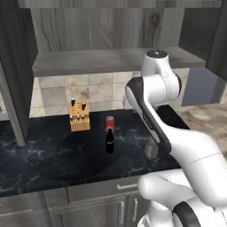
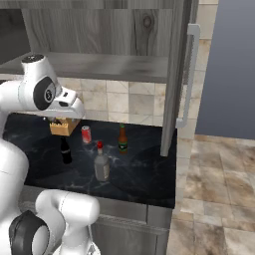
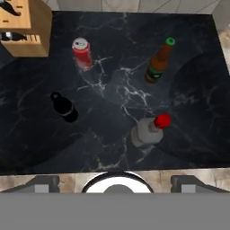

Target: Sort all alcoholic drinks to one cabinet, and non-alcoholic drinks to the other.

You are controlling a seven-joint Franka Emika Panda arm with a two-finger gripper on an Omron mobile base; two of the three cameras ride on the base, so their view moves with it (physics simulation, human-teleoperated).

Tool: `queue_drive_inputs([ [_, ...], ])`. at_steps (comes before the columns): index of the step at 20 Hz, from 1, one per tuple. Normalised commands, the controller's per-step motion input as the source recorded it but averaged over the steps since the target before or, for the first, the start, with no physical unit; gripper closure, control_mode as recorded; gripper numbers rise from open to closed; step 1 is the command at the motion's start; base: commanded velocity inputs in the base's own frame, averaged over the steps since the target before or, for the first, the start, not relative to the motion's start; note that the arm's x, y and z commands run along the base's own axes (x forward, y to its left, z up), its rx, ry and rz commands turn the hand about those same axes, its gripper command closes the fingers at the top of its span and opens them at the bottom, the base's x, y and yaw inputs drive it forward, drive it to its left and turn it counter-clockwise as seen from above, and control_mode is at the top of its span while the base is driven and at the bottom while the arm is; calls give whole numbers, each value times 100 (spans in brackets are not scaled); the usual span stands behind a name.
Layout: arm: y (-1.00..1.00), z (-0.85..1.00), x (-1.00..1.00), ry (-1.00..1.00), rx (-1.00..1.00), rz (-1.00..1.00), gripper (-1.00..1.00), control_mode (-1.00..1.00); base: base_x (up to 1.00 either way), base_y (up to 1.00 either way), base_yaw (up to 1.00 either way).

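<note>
Gripper (image 3: 115,183): your jaws are standing wide open, holding nothing, looking down over the counter (image 3: 112,90).
Alcohol: slim bottle (image 3: 159,62) and stout bottle (image 3: 149,130) are standing upright, apart.
Soft drinks: can (image 3: 82,52) and cola bottle (image 3: 64,107) are sitting nearer the knife block (image 3: 23,24).

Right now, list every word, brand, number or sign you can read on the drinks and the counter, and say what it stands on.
No text can be read anywhere.
Slim brown bottle: a green and black label band, print too blurred to read.
Red soda can: plain red side, no lettering resolves.
Black cola bottle: a pale band, unreadable.
Clear-grey bottle with red cap: a pale label, unreadable.
Knife block: no markings.
</note>
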Motion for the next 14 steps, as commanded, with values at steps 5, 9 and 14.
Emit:
queue_drive_inputs([
  [5, 50, -1, -8, -12, -7, -12, -100, -100, 0, 0, 0],
  [9, 48, -11, 0, -11, -2, -15, -100, -100, 0, 0, 0],
  [14, 37, -30, 0, -5, 0, -14, -100, -100, 0, 0, 0],
])
